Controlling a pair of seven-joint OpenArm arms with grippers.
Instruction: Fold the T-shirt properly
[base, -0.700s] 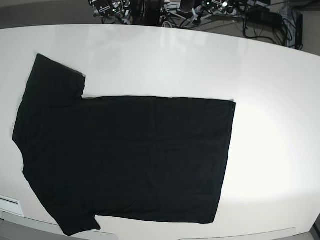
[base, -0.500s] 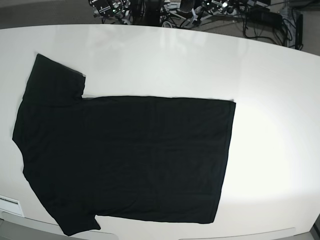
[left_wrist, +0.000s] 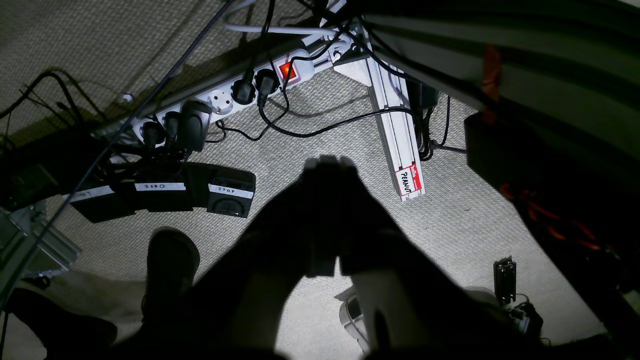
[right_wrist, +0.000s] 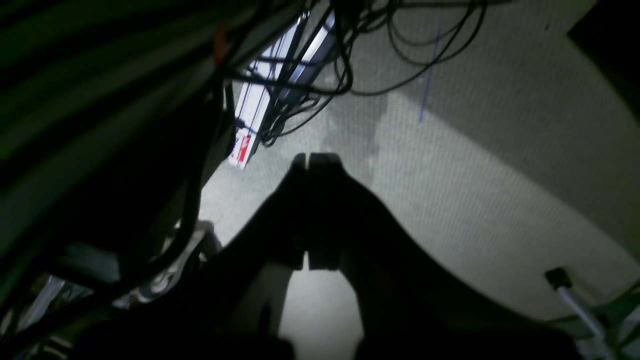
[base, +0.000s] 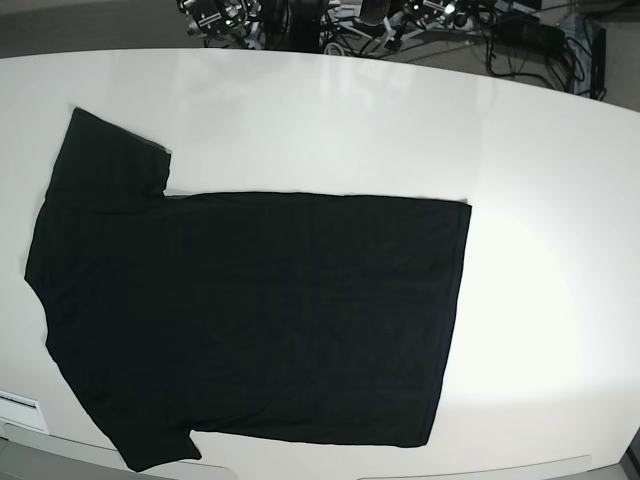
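The black T-shirt (base: 250, 310) lies spread flat on the white table (base: 540, 200), plain side up, sleeves at the left and hem at the right. Both arms show at the top edge of the base view. In the left wrist view my left gripper (left_wrist: 327, 162) hangs over the carpeted floor below table level, fingers pressed together and holding nothing. My right gripper (right_wrist: 310, 159) is likewise shut and empty above the floor in the right wrist view. The T-shirt is in neither wrist view.
A power strip (left_wrist: 235, 95) with plugs, labelled black boxes (left_wrist: 220, 192) and an aluminium rail (left_wrist: 395, 125) lie on the carpet under the left gripper. Cables (right_wrist: 310, 75) hang near the right gripper. Equipment and cables (base: 330, 25) crowd the table's far edge.
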